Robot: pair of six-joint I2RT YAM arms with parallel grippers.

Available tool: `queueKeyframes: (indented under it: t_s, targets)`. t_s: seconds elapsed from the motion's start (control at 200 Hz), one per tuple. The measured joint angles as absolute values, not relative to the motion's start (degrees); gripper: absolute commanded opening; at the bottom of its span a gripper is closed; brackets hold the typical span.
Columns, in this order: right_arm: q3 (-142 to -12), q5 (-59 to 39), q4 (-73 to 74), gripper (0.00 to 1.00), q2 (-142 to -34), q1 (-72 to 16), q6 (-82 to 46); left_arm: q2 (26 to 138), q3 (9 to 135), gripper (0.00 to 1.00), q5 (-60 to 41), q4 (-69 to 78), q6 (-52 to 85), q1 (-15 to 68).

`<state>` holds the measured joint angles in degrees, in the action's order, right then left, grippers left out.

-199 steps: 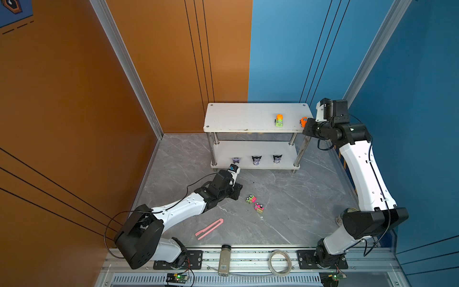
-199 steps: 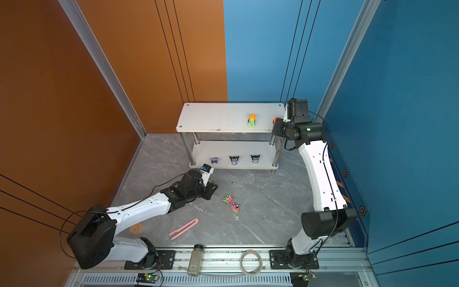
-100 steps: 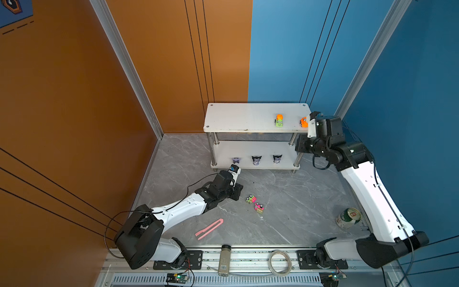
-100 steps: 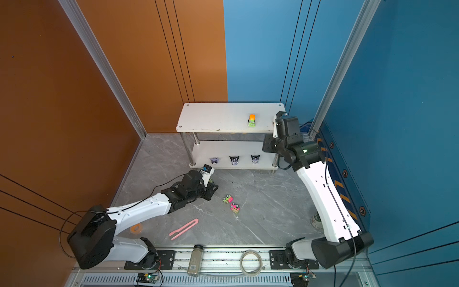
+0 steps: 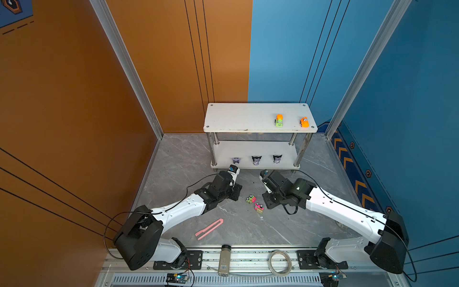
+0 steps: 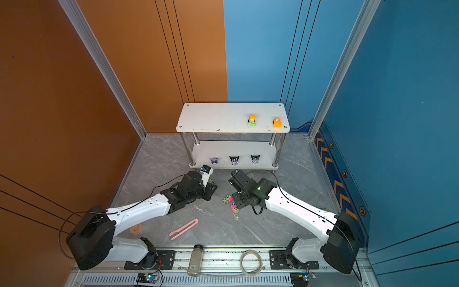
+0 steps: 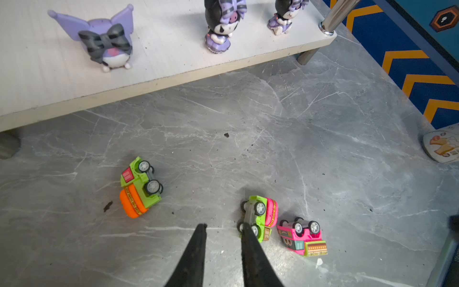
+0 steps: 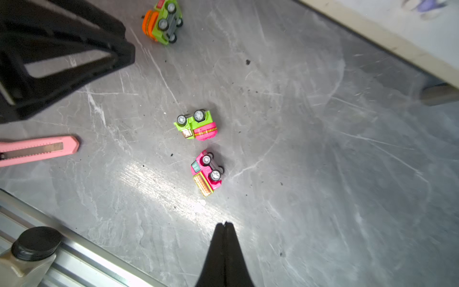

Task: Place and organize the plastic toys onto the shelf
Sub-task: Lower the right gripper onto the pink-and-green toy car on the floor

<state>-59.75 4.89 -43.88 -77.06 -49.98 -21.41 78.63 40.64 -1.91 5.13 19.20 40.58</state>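
Note:
The white shelf [image 5: 248, 116] carries a green-orange car [image 5: 279, 120] and an orange car [image 5: 304, 122] on its top tier. Three purple figurines [image 5: 256, 160] stand on the lower tier. On the floor a green-pink car [image 7: 260, 216] and a pink car [image 7: 300, 236] lie tipped over, and a green-orange car [image 7: 140, 186] lies on its side. My left gripper [image 7: 223, 225] hangs open and empty, one fingertip beside the green-pink car. My right gripper [image 8: 224, 223] is shut on nothing, a short way from the pink car [image 8: 207, 172].
A pink utility knife [image 5: 209, 228] lies on the floor near the front. A grey bottle with a black cap [image 5: 224, 259] and a coiled ring [image 5: 279, 262] rest on the front rail. Orange and blue walls close in the sides and back.
The right arm has swung from the right end of the shelf's top tier down to the floor beside the two cars. The orange car stays on the top tier. The left arm has not moved.

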Motion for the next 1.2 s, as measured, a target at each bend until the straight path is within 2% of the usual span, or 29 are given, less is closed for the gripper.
queueKeyframes:
  t_s: [0.195,0.501,1.201]
  targets:
    - [-54.9,1.4,-36.7,0.00,-83.6,-51.1,-23.5,78.7,40.1,0.27,-1.9,5.6,19.9,40.6]
    - [-54.2,-1.8,-28.5,0.00,-87.3,-49.4,-24.5,79.3,40.1,0.27,-1.9,5.8,19.9,40.2]
    - [-52.7,-4.4,-23.4,0.00,-90.7,-43.7,-25.5,82.3,40.2,0.26,-2.6,6.2,19.8,39.2]
